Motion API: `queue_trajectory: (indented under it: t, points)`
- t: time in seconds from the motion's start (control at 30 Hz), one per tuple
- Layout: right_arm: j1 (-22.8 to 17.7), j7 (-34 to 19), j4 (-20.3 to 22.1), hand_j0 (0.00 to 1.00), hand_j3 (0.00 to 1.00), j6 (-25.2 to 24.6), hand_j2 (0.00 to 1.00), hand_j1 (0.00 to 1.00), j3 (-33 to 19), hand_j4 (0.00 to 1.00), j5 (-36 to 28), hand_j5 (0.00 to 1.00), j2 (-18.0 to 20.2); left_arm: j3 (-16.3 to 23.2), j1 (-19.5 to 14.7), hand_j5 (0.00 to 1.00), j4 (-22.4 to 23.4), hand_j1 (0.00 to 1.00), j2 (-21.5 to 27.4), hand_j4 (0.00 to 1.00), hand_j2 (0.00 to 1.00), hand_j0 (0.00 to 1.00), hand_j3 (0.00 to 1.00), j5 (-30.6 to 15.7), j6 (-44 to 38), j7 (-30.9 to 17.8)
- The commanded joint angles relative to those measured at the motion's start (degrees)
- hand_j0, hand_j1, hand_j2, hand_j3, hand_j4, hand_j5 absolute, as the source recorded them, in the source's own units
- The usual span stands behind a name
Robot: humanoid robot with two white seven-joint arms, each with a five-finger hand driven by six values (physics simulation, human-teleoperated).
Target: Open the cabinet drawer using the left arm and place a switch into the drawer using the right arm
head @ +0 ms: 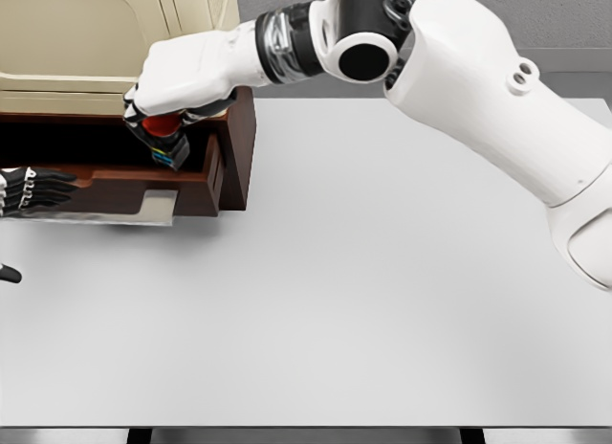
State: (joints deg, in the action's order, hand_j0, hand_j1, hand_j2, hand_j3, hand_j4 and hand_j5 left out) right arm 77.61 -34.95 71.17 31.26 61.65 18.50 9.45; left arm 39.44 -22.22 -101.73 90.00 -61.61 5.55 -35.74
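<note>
The right robot hand grips the red-topped switch over the open drawer, its fingers hiding most of it; the left robot hand, cut off at the edge, rests loosely spread on the drawer front.

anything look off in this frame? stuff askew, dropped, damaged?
Nothing stands out. The drawer is pulled open, the left robot hand is at its front, and the right robot hand holds the switch over the opening. No spills or damage on the table.

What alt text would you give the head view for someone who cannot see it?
The robot's right hand holds a switch with a red button over the open wooden drawer of a cabinet at the far left of a white table. The left hand rests at the drawer's front, at the picture's left edge.
</note>
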Motion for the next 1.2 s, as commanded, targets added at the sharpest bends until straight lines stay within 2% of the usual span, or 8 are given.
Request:
queue_trajectory:
  t: [0.0,0.03,0.1,0.17,0.53,0.63,1.0,1.17]
  points:
    - [0.0,-0.1,-0.1,0.45,0.45,0.2,0.45,0.45,0.0,0.45,0.6,0.45,-0.3,1.2,0.1,1.0,0.4,1.0,0.7,1.0,1.0,1.0,1.0,7.6,0.2,0.7]
    - [0.0,-0.1,-0.2,0.47,0.47,0.1,0.47,0.47,0.0,0.47,0.7,0.47,-0.3,1.2,0.4,1.0,0.5,1.0,1.0,1.0,1.0,1.0,1.0,7.6,0.2,0.7]
    - [0.0,-0.1,-1.4,0.85,0.85,-1.8,0.85,0.85,0.0,0.85,0.7,0.85,-0.6,1.2,0.7,1.0,0.4,1.0,1.0,1.0,1.0,1.0,1.0,7.6,0.2,0.7]
    - [-0.1,-0.1,-2.8,1.0,1.0,-2.7,1.0,1.0,0.0,1.0,0.7,1.0,-1.5,1.2,1.4,1.0,0.4,1.0,1.6,1.0,1.0,1.0,1.0,7.6,0.2,0.7]
    - [0.1,-0.1,-2.1,1.0,1.0,-0.7,1.0,1.0,-0.5,1.0,0.5,1.0,-1.4,1.2,2.9,1.0,0.5,1.0,1.9,1.0,1.0,1.0,1.0,7.6,0.2,0.7]
    - [-0.2,-0.1,3.9,1.0,1.0,3.7,1.0,1.0,-0.7,1.0,-0.1,1.0,2.6,0.9,2.8,1.0,0.5,1.0,1.9,1.0,1.0,1.0,1.0,7.6,0.2,0.7]
    - [-4.6,-0.1,15.5,1.0,1.0,3.7,1.0,1.0,-0.8,1.0,-11.4,1.0,20.7,-0.8,2.1,1.0,0.4,1.0,1.8,1.0,1.0,1.0,1.0,7.1,2.0,0.7]
    - [-6.4,0.1,15.7,1.0,1.0,3.7,1.0,1.0,-0.8,1.0,-12.0,1.0,26.1,-1.1,1.7,1.0,0.4,1.0,1.5,1.0,1.0,1.0,1.0,7.0,3.2,0.7]
